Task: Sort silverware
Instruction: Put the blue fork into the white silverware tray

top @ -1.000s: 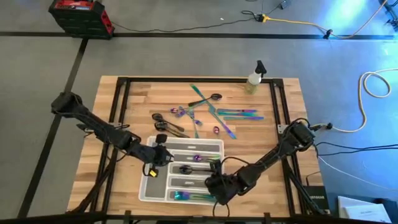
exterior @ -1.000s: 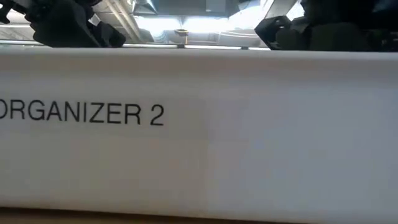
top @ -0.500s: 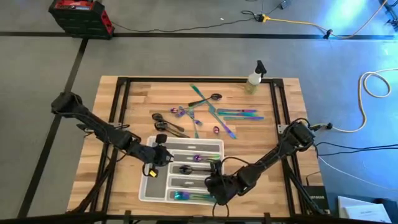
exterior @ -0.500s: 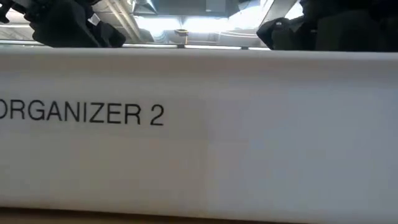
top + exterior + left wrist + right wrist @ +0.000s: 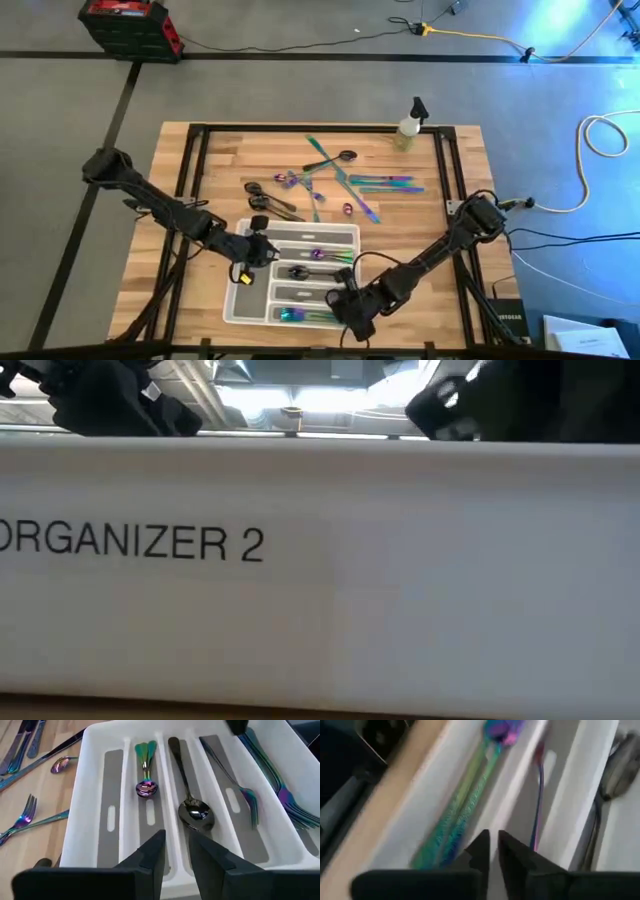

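The white compartment tray [image 5: 238, 300] lies near the table's front edge and holds sorted silverware: iridescent spoons [image 5: 145, 770], a dark spoon [image 5: 194, 810] and iridescent forks [image 5: 280, 790]. More loose silverware [image 5: 335, 180] lies on the wood beyond the tray. My left gripper [image 5: 176, 845] hovers over the tray's left end, its fingers a little apart with nothing between them. My right gripper [image 5: 347, 305] is over the tray's nearest compartment, above iridescent handles [image 5: 462, 810], fingers nearly together and empty.
A small spray bottle [image 5: 410, 125] stands at the table's far edge. A black frame rail [image 5: 300, 128] runs around the tabletop. In the low view the tray's wall [image 5: 330, 580], marked ORGANIZER 2, fills the picture.
My right gripper has shifted a little toward the table's near edge, across the tray's nearest compartment. My left gripper and the silverware have kept still.
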### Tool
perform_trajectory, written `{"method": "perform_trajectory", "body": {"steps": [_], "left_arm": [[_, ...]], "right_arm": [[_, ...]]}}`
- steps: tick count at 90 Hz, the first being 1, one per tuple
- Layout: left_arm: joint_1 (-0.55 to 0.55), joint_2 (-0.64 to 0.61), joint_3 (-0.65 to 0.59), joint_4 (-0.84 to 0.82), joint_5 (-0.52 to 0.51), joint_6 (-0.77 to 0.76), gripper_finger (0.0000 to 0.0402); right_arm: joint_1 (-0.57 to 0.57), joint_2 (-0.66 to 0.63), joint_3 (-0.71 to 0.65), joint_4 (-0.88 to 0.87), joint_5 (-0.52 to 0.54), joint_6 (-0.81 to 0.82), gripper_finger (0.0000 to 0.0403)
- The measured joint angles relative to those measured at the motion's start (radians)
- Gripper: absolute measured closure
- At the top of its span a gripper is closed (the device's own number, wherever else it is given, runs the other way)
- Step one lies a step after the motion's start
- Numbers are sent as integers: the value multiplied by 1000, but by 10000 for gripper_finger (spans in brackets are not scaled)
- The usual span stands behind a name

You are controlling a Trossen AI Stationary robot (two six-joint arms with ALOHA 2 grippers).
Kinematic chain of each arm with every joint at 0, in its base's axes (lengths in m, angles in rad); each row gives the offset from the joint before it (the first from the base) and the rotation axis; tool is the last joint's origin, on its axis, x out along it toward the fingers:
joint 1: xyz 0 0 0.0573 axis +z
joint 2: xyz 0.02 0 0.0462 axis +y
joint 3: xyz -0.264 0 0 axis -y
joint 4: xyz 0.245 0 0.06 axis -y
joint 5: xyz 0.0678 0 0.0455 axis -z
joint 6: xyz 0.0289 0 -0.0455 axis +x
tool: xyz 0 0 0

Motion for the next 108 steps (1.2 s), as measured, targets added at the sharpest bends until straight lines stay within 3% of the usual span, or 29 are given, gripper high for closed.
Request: {"method": "perform_trajectory", "body": {"steps": [14, 23, 44, 74, 91, 108], "left_arm": [[0, 0, 0, 0, 0, -2, 330], [0, 0, 0, 0, 0, 0, 330], [0, 0, 0, 0, 0, 0, 330], [1, 0, 0, -1, -4, 1, 330], [2, 0, 0, 0, -18, 8, 330], [1, 0, 0, -5, -19, 5, 330]], "right_arm": [[-16, 0, 10, -7, 13, -1, 400], [-46, 0, 13, 11, -1, 79, 400], [-127, 0, 13, 5, -149, 301, 402], [-100, 31, 14, -74, -88, 272, 403], [-80, 89, 93, -158, 4, 241, 403], [-75, 120, 147, -191, 10, 213, 403]]}}
